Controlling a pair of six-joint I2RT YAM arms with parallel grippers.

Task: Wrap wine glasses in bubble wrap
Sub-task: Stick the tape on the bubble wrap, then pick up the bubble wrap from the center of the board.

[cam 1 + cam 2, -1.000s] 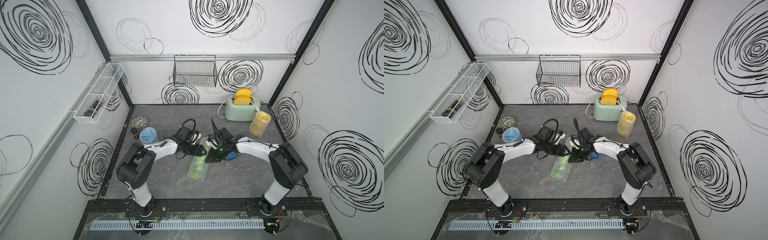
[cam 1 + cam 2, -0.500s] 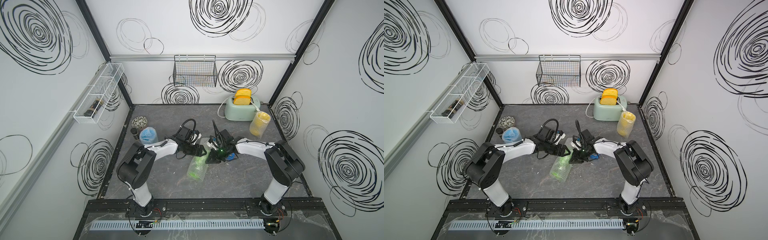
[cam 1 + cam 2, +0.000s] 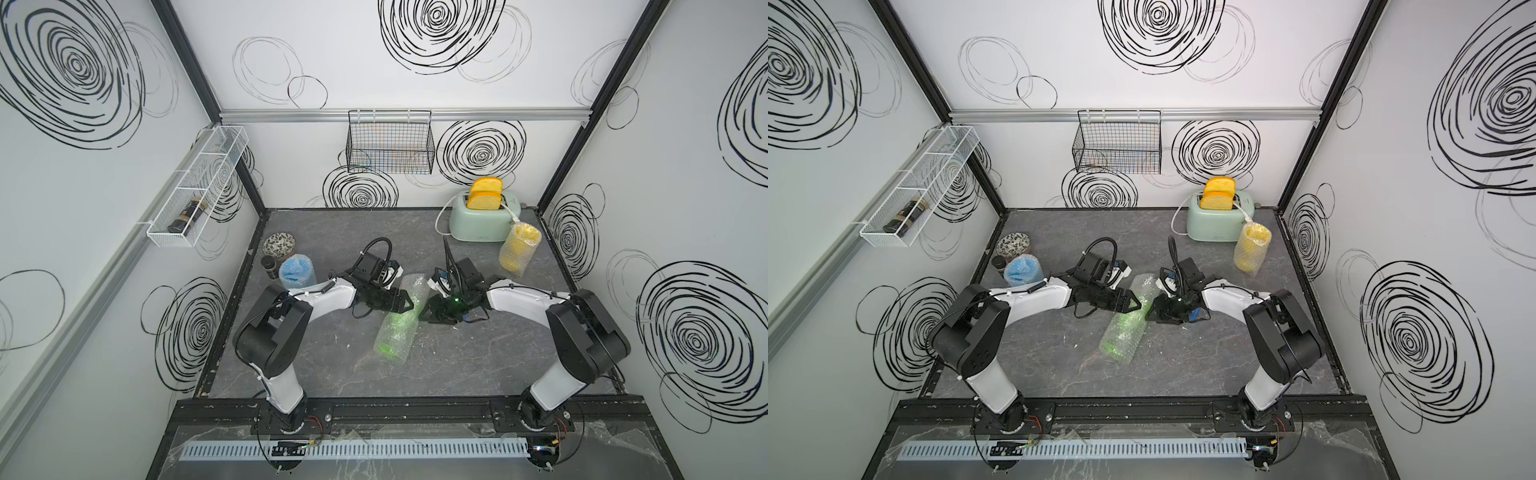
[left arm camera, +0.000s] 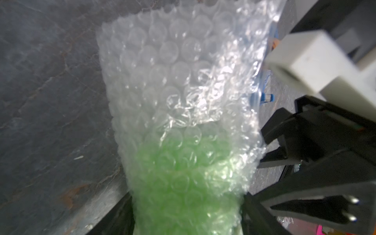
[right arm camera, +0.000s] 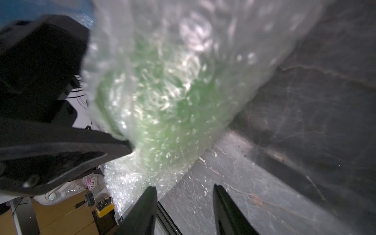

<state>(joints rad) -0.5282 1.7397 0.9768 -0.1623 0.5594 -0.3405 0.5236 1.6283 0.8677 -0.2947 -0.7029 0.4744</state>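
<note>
Grey counter (image 3: 457, 365), mint toaster (image 3: 478, 224) at 1 o'clock. At centre, on its side, green goblet (image 3: 392, 332) rolled in bubble wrap (image 3: 415, 286), clear end toward 12 o'clock. Wrapped yellow goblet (image 3: 517, 249) at 2 o'clock beside the toaster; wrapped blue goblet (image 3: 296, 272) at 10 o'clock. At the bundle's 9 o'clock, left tool (image 3: 406, 300), spread wide, fingers (image 4: 114, 221) pressed on both flanks of the wrapped green goblet. At its 3 o'clock, right tool (image 5: 185, 195), parted, gripping nothing, one fingertip just beside the film's edge.
</note>
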